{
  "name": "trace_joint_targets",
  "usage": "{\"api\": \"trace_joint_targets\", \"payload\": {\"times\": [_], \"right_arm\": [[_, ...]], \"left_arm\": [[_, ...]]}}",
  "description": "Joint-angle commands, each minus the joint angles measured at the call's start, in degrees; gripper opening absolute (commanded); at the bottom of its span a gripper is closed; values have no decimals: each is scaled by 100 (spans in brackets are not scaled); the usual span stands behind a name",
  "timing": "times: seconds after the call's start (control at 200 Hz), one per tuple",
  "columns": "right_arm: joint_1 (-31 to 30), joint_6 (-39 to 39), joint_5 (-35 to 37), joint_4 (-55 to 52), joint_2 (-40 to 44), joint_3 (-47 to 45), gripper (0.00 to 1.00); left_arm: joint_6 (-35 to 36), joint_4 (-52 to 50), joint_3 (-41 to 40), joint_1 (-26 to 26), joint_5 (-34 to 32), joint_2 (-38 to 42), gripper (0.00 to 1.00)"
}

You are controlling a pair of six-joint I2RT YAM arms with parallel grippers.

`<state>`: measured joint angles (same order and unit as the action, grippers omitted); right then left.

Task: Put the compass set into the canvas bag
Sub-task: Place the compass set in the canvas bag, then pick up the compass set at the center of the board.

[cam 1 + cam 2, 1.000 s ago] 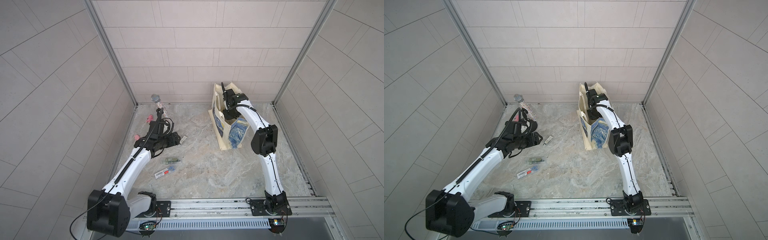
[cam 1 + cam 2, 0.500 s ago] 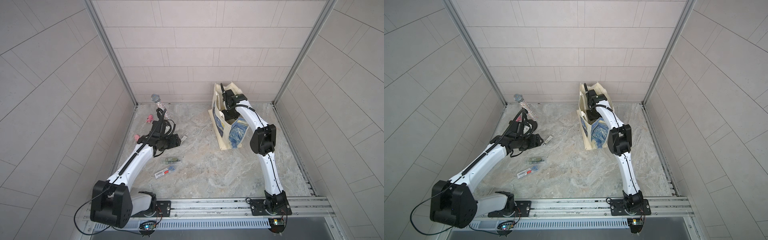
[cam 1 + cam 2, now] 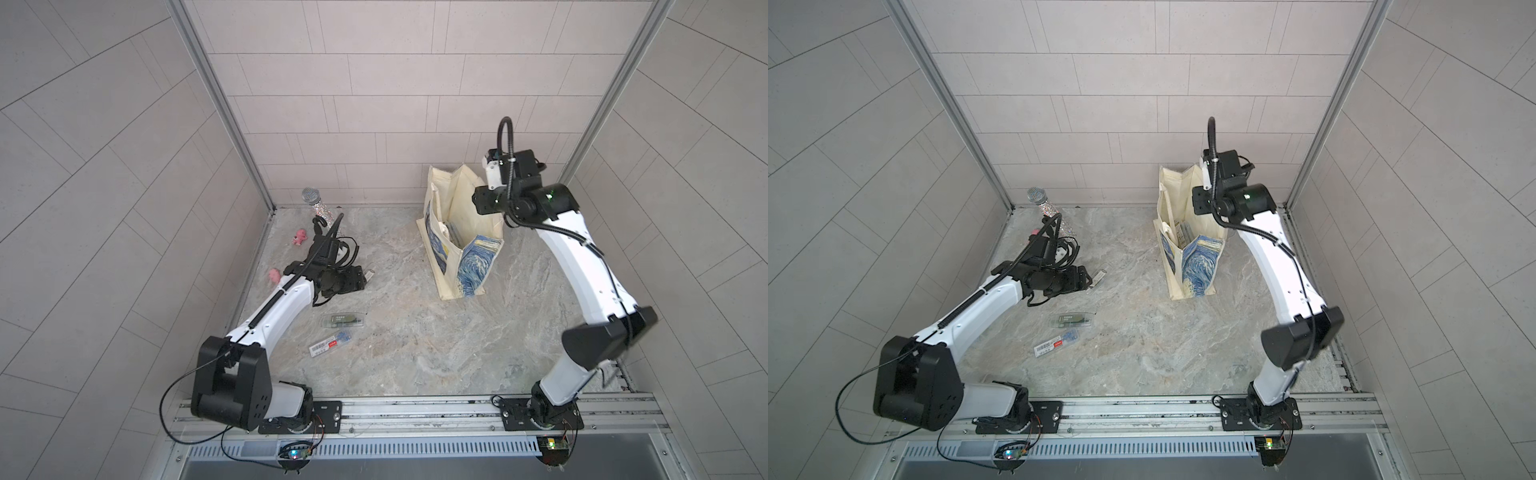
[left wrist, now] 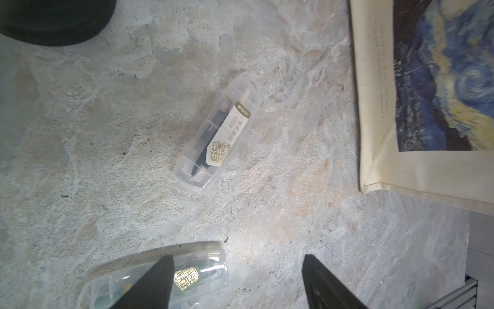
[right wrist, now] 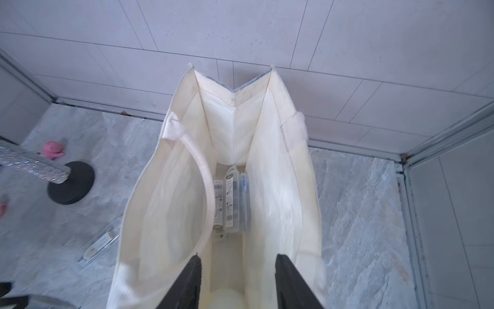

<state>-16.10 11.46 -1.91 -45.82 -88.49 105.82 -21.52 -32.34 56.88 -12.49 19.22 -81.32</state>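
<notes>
Canvas bag (image 3: 465, 249) stands upright toward the back of the bench (image 3: 415, 332), mouth open. The right claw (image 5: 238, 257) hangs just above that mouth, jaws parted and holding nothing. Clear compass sets (image 5: 231, 200) lie side by side on the bag's floor. Over on the left, the left claw (image 4: 236, 258) hovers low over the bench with jaws wide and empty. One finger is over a loose compass set (image 4: 197, 267), and another loose case (image 4: 216, 136) lies farther out on the bench. A glittery microphone (image 3: 318, 208) stands by the back wall.

Right claw (image 5: 238, 256) opened, risen above canvas bag (image 5: 280, 187)
</notes>
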Motion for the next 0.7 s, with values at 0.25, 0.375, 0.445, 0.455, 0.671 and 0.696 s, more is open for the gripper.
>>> {"api": "trace_joint_targets", "payload": {"times": [0.25, 0.375, 0.445, 0.455, 0.671, 0.696], "right_arm": [[28, 282, -534, 2105, 1695, -2470, 66], [28, 351, -641, 2203, 1671, -2636, 66], [19, 361, -660, 2270, 1675, -2664, 66], [19, 358, -661, 2269, 1672, -2663, 66], [19, 330, -548, 2297, 1788, -2749, 66], [19, 330, -522, 2297, 1795, -2759, 66]], "left_arm": [[722, -336, 935, -450, -1326, -1705, 80], [1030, -462, 1141, -510, -1632, -2112, 79], [1144, -584, 1288, -580, -1726, -2327, 78], [1155, -595, 1301, -597, -1744, -2358, 78], [1484, -675, 1681, -652, -2004, -2872, 72], [1536, -687, 1731, -653, -2009, -2916, 71]]}}
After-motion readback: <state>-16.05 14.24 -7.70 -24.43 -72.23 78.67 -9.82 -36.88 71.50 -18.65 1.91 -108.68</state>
